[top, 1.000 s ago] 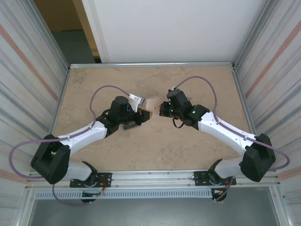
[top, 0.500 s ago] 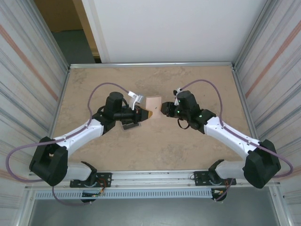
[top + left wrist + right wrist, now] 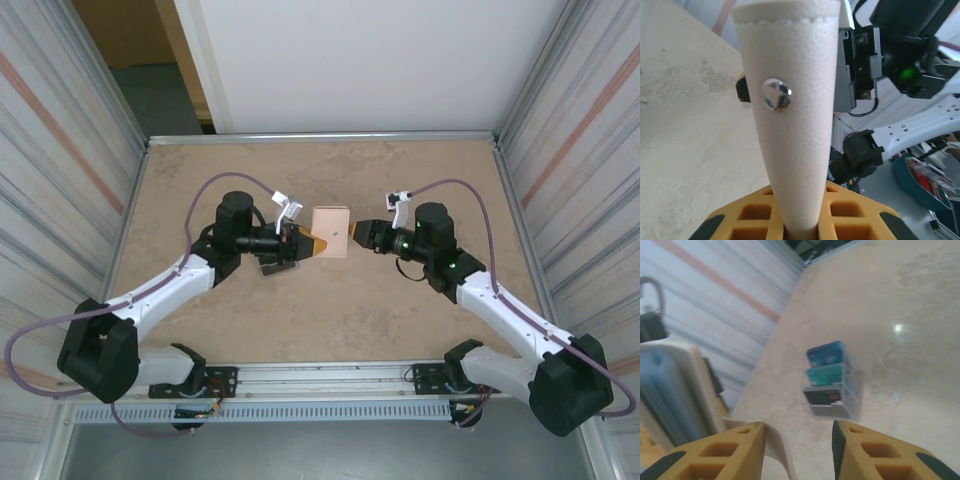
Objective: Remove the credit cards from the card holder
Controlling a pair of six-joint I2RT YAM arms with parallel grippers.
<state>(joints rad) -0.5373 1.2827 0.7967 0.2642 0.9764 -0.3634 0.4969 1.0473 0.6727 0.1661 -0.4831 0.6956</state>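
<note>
1. The card holder (image 3: 330, 232) is held over the middle of the worktop (image 3: 200, 180), between the two grippers, with its metal snap stud (image 3: 776, 94) facing the left wrist camera.
2. The left gripper (image 3: 314, 243) pinches one edge of the holder between its yellow fingers (image 3: 867, 210).
3. The right gripper (image 3: 797, 432) sits just beside the holder with its fingers spread and gripping nothing. A beige tab (image 3: 777, 445) curves along one finger.
4. A clear sleeve of blue, teal and dark cards (image 3: 832, 382) lies on the worktop.

Bright, even light; blurry wrist views, glare on tabletop (image 3: 898, 329).
</note>
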